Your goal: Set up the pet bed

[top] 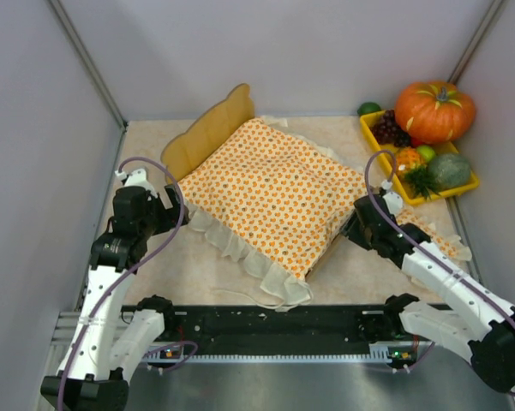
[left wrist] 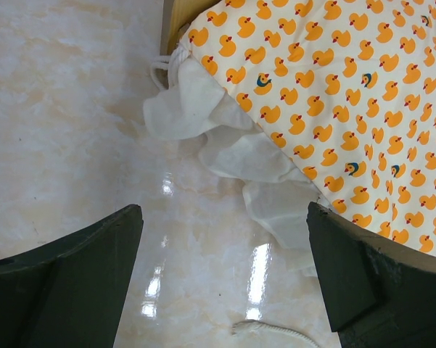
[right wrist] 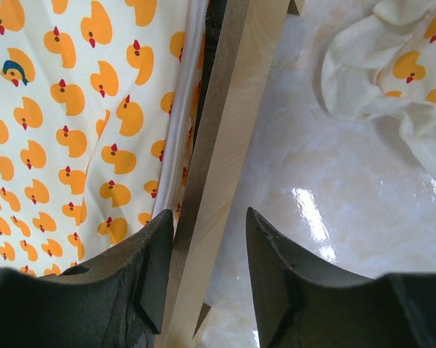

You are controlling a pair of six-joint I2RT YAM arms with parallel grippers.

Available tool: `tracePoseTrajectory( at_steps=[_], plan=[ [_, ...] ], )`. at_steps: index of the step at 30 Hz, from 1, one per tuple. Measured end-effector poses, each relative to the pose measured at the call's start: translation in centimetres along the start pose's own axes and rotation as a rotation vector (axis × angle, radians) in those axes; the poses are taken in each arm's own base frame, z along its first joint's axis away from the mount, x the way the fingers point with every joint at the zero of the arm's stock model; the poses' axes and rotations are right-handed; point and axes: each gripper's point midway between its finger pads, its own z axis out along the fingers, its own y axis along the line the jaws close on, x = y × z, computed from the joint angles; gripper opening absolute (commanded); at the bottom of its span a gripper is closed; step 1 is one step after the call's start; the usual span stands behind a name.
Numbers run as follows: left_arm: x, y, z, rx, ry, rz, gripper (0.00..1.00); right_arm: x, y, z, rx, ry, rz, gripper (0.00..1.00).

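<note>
Find the pet bed (top: 210, 133) in the middle of the bench (top: 188, 265), set at an angle, headboard to the far left, nearly all hidden under the duck-print bedspread (top: 266, 193). Judge the frame as stiff, light plywood and thin timber: rigid enough to slide or pivot as one piece from a single hold, yet light enough to skid on the glossy bench top and swing about that hold. Take hold on the bare wooden rail at the foot end, not on the soft cloth, prone to bunch and slip. See the right hand (right wrist: 210, 217) placed just so: fingers (right wrist: 152, 275) astride that rail, part-open, one close against the inner face, a sliver of gap on the outer side, nothing clamped so far as shows. See the left hand (left wrist: 223, 217) spread wide above bare bench, just beside the white ruffle (left wrist: 225, 145), gripping nothing. Expect the hanging ruffle to drag along with any shove.
</note>
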Motion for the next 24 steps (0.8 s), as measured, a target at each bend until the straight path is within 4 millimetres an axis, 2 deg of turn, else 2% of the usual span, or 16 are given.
tracePoseTrajectory(
  at_steps=[4, 9, 15, 20, 24],
  plan=[
    [0.0, 0.0, 0.0, 0.000, 0.000, -0.001, 0.99, 0.2, 0.1, 1.0, 0.019, 0.009, -0.007, 0.38],
    [0.0, 0.0, -0.1, 0.001, -0.002, -0.001, 0.99, 0.3, 0.7, 2.0, 0.026, 0.013, -0.012, 0.00],
    [-0.1, 0.0, -0.2, 0.003, -0.008, 0.000, 0.99, -0.6, 0.8, 2.4, 0.063, -0.005, -0.057, 0.00],
    [0.1, -0.7, -0.3, 0.044, 0.004, 0.007, 0.99, -1.7, 1.4, 3.2, 0.101, 0.021, -0.230, 0.00],
    [0.2, -2.4, -1.0, 0.151, -0.002, 0.034, 0.99, -3.6, 3.3, 5.3, 0.117, 0.036, -0.408, 0.00]
  ],
)
